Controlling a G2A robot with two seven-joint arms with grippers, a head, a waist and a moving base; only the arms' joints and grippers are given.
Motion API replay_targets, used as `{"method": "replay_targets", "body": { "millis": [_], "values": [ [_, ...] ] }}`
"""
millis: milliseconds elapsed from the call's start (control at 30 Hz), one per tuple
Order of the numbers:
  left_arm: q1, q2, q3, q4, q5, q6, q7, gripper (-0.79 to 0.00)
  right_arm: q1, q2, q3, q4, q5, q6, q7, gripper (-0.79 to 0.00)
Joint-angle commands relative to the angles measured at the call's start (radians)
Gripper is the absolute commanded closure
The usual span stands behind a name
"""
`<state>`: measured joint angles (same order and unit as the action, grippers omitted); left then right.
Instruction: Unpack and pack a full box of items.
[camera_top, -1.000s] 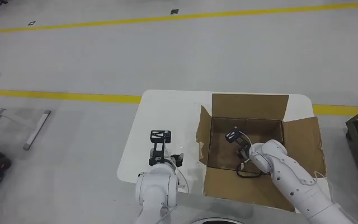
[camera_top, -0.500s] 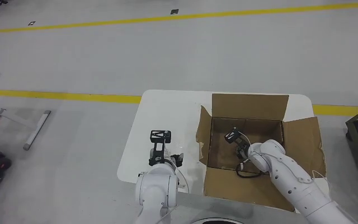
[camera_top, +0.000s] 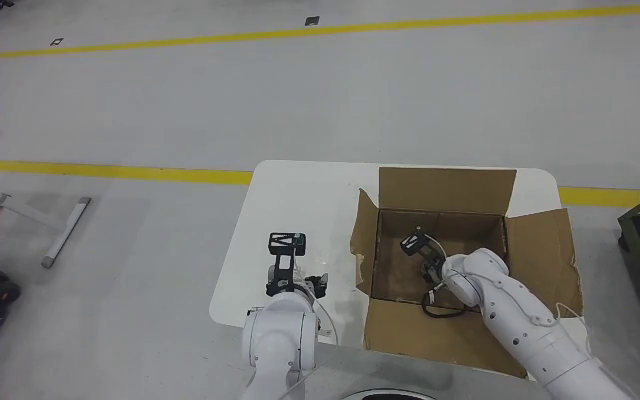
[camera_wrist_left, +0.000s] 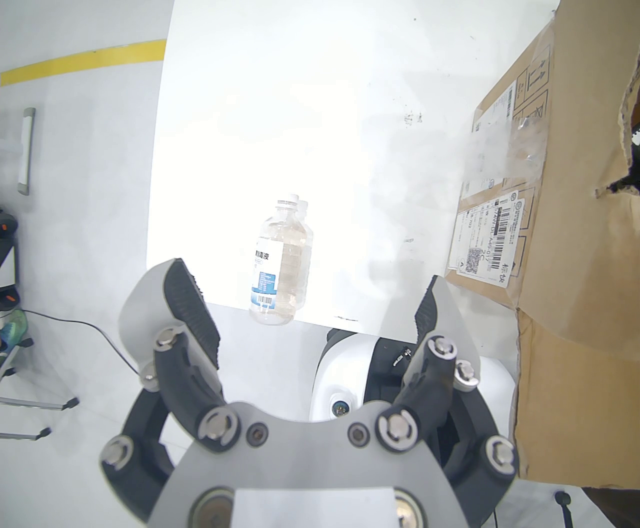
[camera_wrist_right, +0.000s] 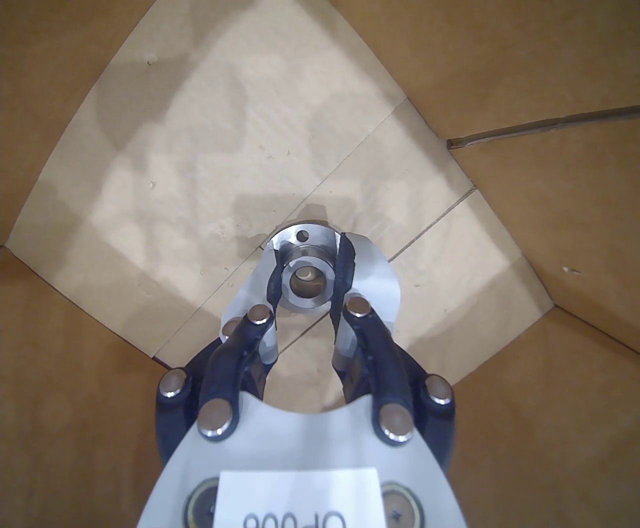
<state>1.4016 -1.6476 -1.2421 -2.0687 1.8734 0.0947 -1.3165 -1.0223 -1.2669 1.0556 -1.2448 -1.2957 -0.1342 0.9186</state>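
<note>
White table (camera_top: 290, 200) is carrying an open cardboard box (camera_top: 445, 190) — inside it, the right end effector (camera_wrist_right: 309, 260) is gripping a metal flanged bushing (camera_wrist_right: 304, 239). Left end effector (camera_wrist_left: 303, 280) is hovering wide open and empty near a clear bottle (camera_wrist_left: 277, 270) at the table's edge

desk (camera_top: 300, 200): wide bare surface on left of the box, free from above | box (camera_top: 445, 188): flaps folded outward, mouth open upward, four walls block the sides | inside: right gripper (camera_wrist_right: 309, 260) clamping metal ring (camera_wrist_right: 320, 240) stands in the middle, bare floor around it | bottle (camera_wrist_left: 280, 270): lying on its side at near desk edge, gap to box wall
</note>
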Motion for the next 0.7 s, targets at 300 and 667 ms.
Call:
{"method": "replay_targets", "body": {
  "millis": [300,667],
  "values": [
    [0.0,0.0,0.0,0.0,0.0,0.0,0.0,-0.785,-0.038,0.013,0.062,-0.133,0.022,-0.014,-0.011,0.0],
    [0.0,0.0,0.0,0.0,0.0,0.0,0.0,-0.785,-0.282,0.059,0.354,-0.601,0.124,-0.051,-0.23,0.0]
  ]
}}
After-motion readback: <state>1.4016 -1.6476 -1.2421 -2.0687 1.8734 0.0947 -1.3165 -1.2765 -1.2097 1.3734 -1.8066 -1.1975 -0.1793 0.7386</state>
